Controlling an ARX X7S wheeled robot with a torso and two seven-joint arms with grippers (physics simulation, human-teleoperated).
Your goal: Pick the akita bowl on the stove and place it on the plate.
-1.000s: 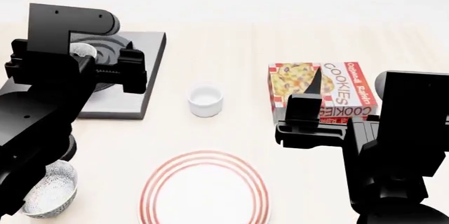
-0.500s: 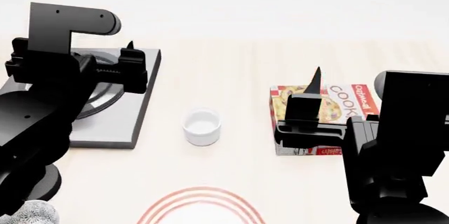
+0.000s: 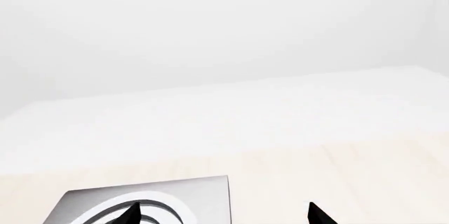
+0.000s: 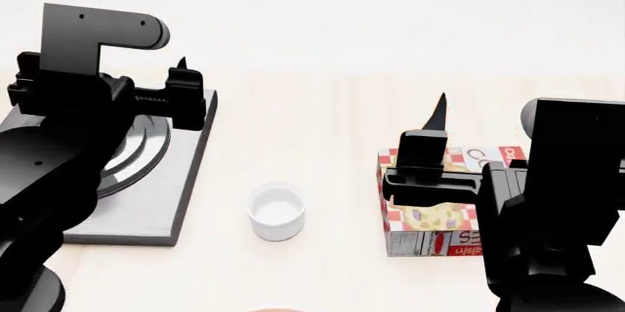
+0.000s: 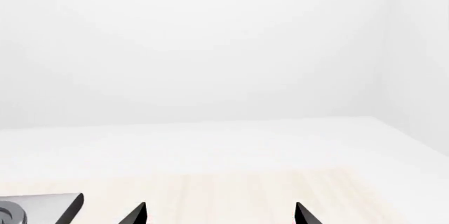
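My left gripper [image 4: 146, 78] hangs over the stove [image 4: 146, 202] with its fingers spread wide and nothing between them; the left wrist view shows only the two tips [image 3: 133, 214] above the slab's far corner. My right gripper [image 4: 435, 118] is raised above the cookie box [image 4: 429, 228] near the table's right edge, equally wide and empty. I judge the task barely begun: no grasp yet, and the whole carry is left. I cannot see the akita bowl now; my left arm covers most of the rings where it should sit. The plate is only a faint sliver [image 4: 274, 310] at the near edge. Since a second ago the view has tilted up: stove, white cup [image 4: 277, 212] and box slid toward me, and the second bowl dropped out of sight.
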